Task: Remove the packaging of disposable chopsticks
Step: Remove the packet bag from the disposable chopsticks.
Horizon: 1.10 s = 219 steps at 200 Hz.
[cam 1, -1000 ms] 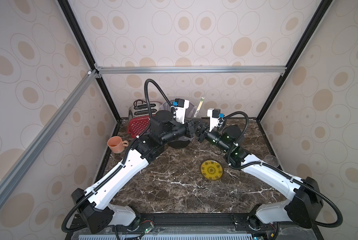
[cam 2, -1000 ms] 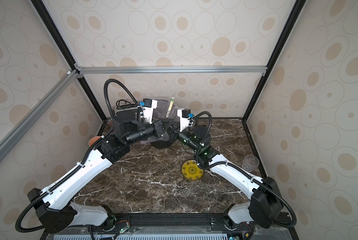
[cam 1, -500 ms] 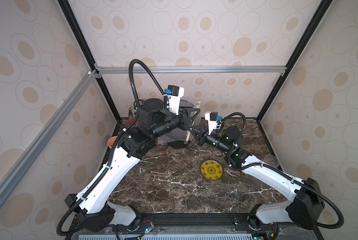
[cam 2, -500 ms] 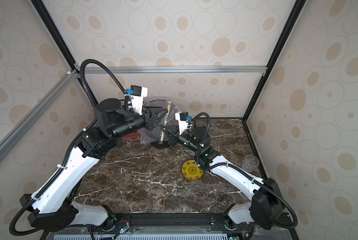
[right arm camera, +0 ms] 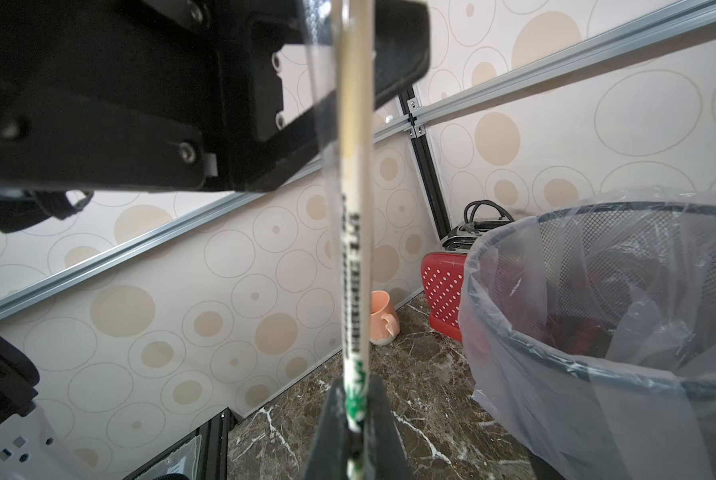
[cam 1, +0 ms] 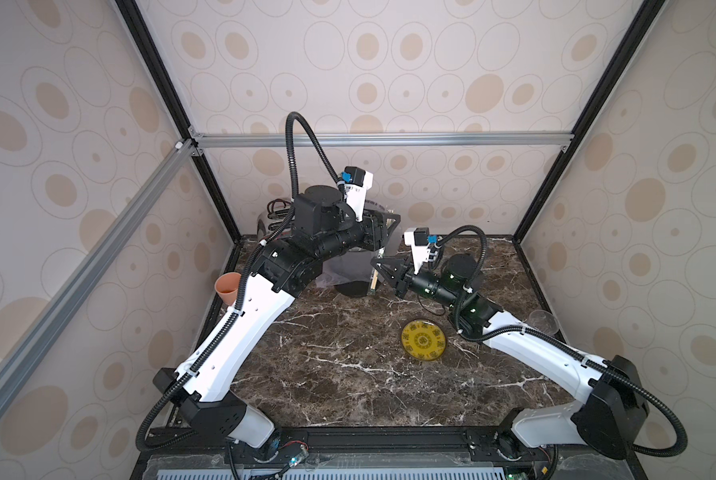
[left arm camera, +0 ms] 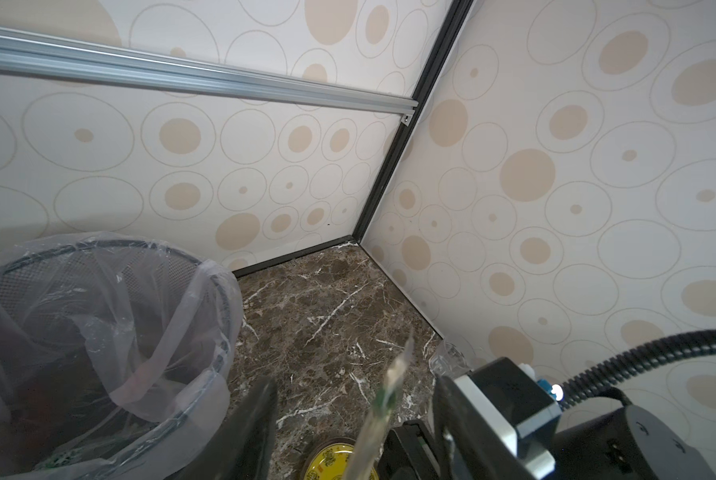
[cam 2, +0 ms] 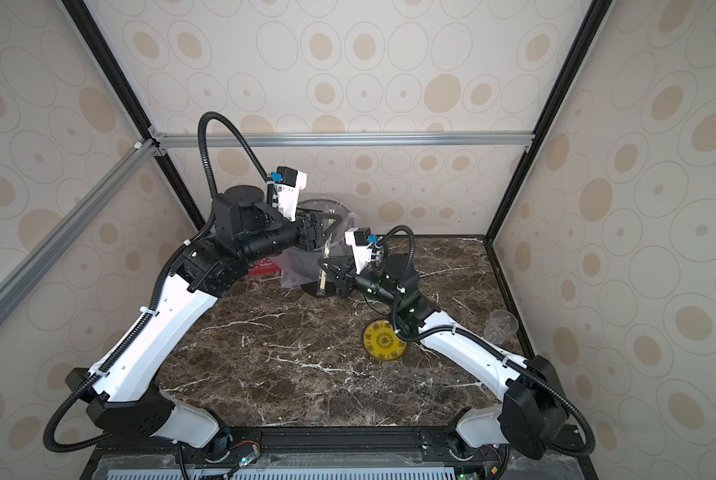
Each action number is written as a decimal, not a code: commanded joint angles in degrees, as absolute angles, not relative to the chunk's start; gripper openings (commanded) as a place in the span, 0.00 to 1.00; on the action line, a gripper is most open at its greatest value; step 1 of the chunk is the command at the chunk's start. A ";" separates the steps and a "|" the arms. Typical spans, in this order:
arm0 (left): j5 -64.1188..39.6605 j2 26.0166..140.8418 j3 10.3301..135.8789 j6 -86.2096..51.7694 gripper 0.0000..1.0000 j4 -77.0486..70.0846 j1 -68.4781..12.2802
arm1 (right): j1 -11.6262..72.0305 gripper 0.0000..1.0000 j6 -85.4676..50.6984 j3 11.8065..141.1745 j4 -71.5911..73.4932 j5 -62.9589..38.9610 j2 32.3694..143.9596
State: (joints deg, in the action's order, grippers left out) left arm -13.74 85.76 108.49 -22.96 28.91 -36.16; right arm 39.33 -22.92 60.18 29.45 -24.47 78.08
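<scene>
The disposable chopsticks (right arm camera: 354,137) stand nearly upright above the back of the table, in both top views (cam 1: 374,283) (cam 2: 322,282). Around them is the packaging (right arm camera: 353,291), a clear sleeve with dark and green print. My right gripper (right arm camera: 356,415) (cam 1: 379,266) is shut on their lower, green-printed part. The sleeve's upper end (left arm camera: 391,386) rises between the spread fingers (left arm camera: 256,415) of my left gripper (left arm camera: 354,411) (cam 1: 389,230), which is open and not touching it.
A mesh bin with a clear liner bag (right arm camera: 597,332) (left arm camera: 98,332) stands just behind the grippers. A red toaster (right arm camera: 443,291) and an orange cup (cam 1: 227,286) are at the back left. The yellow plate (cam 1: 423,340) and a clear cup (cam 2: 501,326) are to the right.
My left gripper has opened and let go of the sleeve's top, and that arm has lifted. The right gripper has brought the wrapped chopsticks lower.
</scene>
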 commanded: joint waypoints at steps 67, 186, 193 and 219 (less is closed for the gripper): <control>-17.50 83.58 109.33 -24.08 0.33 26.10 -34.98 | 39.99 0.00 -22.32 59.33 29.53 -25.23 77.33; -17.71 84.46 108.58 -25.09 0.38 25.05 -34.89 | 40.34 0.00 -22.28 58.41 29.97 -24.74 76.64; -17.30 84.54 108.63 -24.81 0.40 25.60 -34.90 | 40.28 0.00 -22.19 58.55 29.84 -24.88 76.64; -16.37 85.07 109.49 -24.00 0.44 27.31 -34.94 | 40.31 0.00 -21.97 58.97 29.53 -25.05 76.47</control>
State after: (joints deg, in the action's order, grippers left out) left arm -17.23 84.95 108.22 -24.91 25.43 -35.33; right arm 39.81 -22.81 59.00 28.64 -24.45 78.08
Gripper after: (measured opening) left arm 0.436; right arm 0.067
